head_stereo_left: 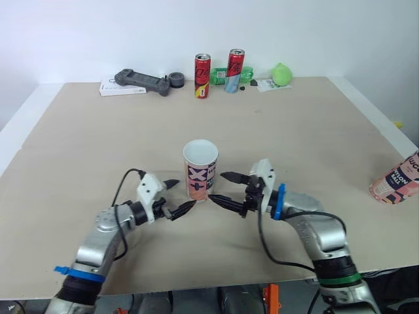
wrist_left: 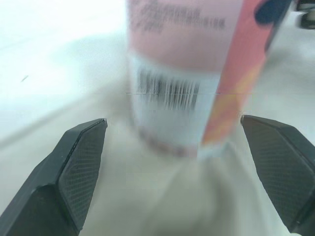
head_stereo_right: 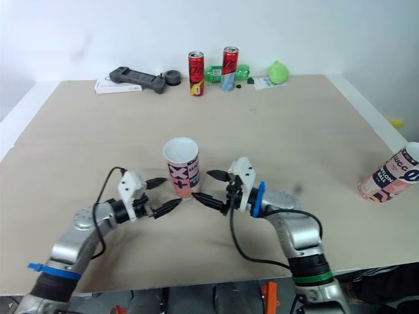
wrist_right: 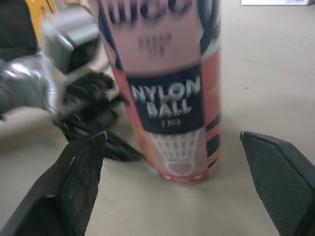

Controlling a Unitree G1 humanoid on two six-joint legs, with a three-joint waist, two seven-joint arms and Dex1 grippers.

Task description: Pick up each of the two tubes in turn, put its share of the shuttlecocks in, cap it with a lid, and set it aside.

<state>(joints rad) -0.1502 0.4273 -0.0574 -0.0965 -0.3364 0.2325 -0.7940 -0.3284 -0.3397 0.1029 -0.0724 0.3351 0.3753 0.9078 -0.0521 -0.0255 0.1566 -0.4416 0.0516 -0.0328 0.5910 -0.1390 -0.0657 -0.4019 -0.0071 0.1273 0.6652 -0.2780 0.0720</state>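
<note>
On the table (head_stereo_left: 294, 131), the upright tube (head_stereo_left: 200, 171) looks light, thin-walled, tippy: grip it mid-body; left tool (head_stereo_left: 185, 193) and right tool (head_stereo_left: 218, 187) gape empty.

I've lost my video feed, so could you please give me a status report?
Left gripper and right gripper open, flanking the upright open tube, neither gripping. Second tube at right edge of table. Nothing blocking.

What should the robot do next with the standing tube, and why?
Probably ease the right gripper forward and close its jaws on the upright tube: nothing holds it yet, and it stands ahead of those open jaws. The left gripper is open too.
</note>
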